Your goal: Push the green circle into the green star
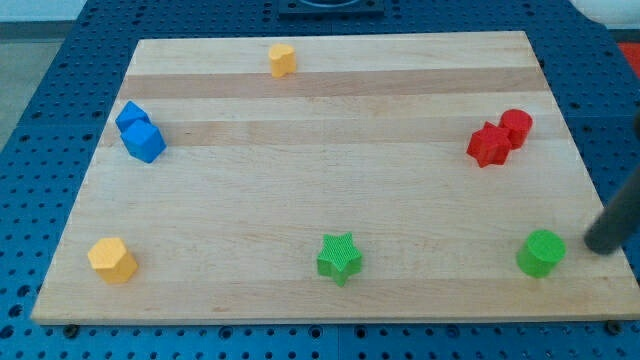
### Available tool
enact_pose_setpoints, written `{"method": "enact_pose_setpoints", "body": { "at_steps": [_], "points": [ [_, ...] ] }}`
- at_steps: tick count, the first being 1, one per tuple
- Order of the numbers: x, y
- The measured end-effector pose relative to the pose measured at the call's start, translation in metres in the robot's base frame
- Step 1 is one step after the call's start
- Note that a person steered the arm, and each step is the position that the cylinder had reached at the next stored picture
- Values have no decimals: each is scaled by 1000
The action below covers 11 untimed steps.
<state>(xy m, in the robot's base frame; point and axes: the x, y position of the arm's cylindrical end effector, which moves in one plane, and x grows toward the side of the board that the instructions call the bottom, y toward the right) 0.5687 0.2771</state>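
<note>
The green circle (pixel 541 252) sits near the board's bottom right corner. The green star (pixel 340 258) lies at the bottom centre, well to the left of the circle. My tip (pixel 600 246) is the lower end of a dark rod coming in from the view's right edge. It is just right of the green circle, with a small gap between them.
A red star (pixel 489 145) and a red circle (pixel 516 126) touch at the right. Two blue blocks (pixel 140 132) sit at the left. One yellow block (pixel 283 59) is at the top and another yellow block (pixel 112 260) at the bottom left. The wooden board (pixel 330 190) ends close to the tip on the right.
</note>
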Motion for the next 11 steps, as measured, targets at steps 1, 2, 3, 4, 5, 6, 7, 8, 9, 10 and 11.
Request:
{"method": "enact_pose_setpoints", "body": {
  "at_steps": [1, 2, 3, 4, 5, 6, 7, 8, 9, 10, 11],
  "points": [
    [23, -2],
    [19, -18],
    [1, -43],
    [-5, -71],
    [-5, -96],
    [-5, -118],
    [-5, -141],
    [-5, -163],
    [-5, -184],
    [-5, -203],
    [-7, -220]
  ]
}}
